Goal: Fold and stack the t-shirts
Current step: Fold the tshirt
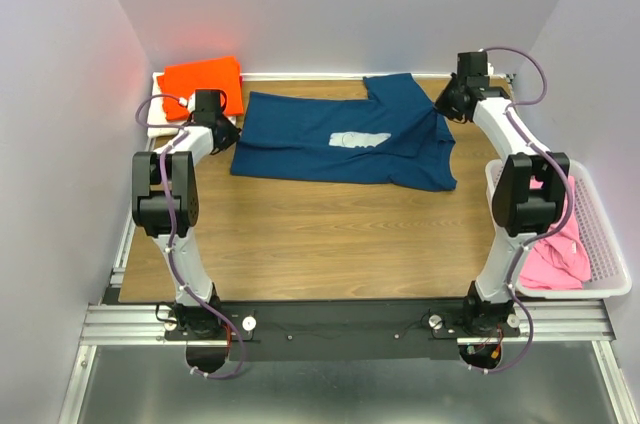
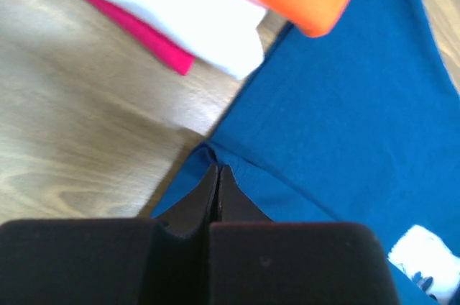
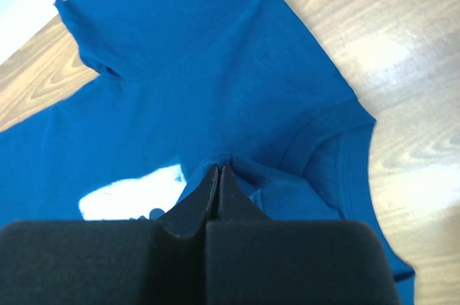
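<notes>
The near half of the table (image 1: pixel 300 244) is open wood, free for passage. The navy shirt (image 1: pixel 300 144) covers the far half. The folded stack (image 1: pixel 205 79), seemingly just beside it, fills the far left corner. The basket (image 1: pixel 608 239) lines the right edge.

The wooden table (image 1: pixel 300 244) is brown, with wavy lines in the wood. Pale grey-purple walls stand close on three sides: a back wall (image 1: pixel 330 4), a left wall (image 1: pixel 60 144) and a right wall (image 1: pixel 610 74). A soft red glow (image 1: pixel 125 74) shows on the left wall near the far corner. A silver metal rail (image 1: pixel 120 319) with long grooves runs along the near edge of the table. Below it lies a dull grey metal sheet (image 1: pixel 330 394). A white basket (image 1: pixel 605 234) full of small holes sits at the table's right edge. Bright light shines off the wood in patches (image 3: pixel 381 53).
</notes>
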